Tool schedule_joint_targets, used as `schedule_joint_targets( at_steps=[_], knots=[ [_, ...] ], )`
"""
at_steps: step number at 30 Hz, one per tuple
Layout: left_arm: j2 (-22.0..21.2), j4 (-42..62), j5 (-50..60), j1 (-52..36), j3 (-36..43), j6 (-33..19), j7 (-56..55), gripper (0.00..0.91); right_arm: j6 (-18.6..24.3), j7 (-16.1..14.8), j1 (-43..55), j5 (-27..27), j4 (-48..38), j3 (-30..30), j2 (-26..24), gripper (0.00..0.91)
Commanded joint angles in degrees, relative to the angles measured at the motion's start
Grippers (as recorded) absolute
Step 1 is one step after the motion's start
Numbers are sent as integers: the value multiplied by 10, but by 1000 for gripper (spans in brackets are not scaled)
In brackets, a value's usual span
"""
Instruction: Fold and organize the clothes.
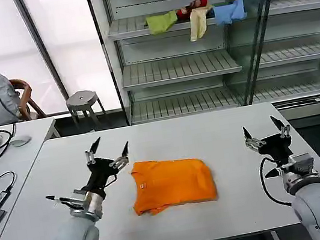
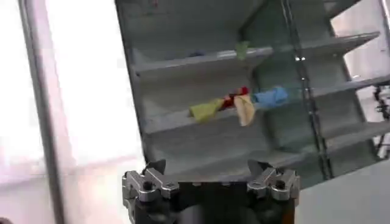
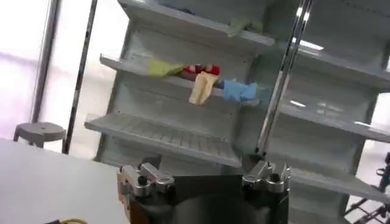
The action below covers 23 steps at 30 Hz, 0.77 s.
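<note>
The orange T-shirt (image 1: pixel 172 183) lies folded into a compact rectangle on the white table (image 1: pixel 224 140), collar side toward my left. My left gripper (image 1: pixel 110 148) hovers just left of the shirt, raised off the table, fingers spread wide and empty. My right gripper (image 1: pixel 265 127) is held up over the table's right part, well clear of the shirt, also open and empty. In the left wrist view the left gripper (image 2: pixel 208 167) points at the shelving, jaws apart. In the right wrist view the right gripper (image 3: pixel 203 166) does the same.
A metal shelf unit (image 1: pixel 182 68) stands behind the table, with small green (image 1: pixel 161 22), red (image 1: pixel 191 8), cream (image 1: pixel 198 22) and blue (image 1: pixel 229 11) cloths on an upper shelf. A second table (image 1: pixel 25 132) with cables sits at left, a stool (image 1: pixel 81 101) beyond it.
</note>
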Motion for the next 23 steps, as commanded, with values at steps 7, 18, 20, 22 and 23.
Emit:
schedule_joint_targets(
  at_steps=[7,18,20,22,23],
  knots=[
    [-1,-4,152,64,-98,-57,-43,907,71,-11,23,-53,-60,-41,0,907],
    [9,-10,152,90,-92,-110,-71,907,116,-25,17,-126,-89,-78,57,907],
    [6,-6,151,89,-89,-123,-69,907,134,-21,19,-146,-103,-77,59,907],
    [4,0,153,85,-88,-129,-69,907,154,-22,20,-166,-118,-73,56,907],
    [4,1,154,84,-88,-132,-69,907,157,-22,21,-166,-120,-73,55,907]
  ],
)
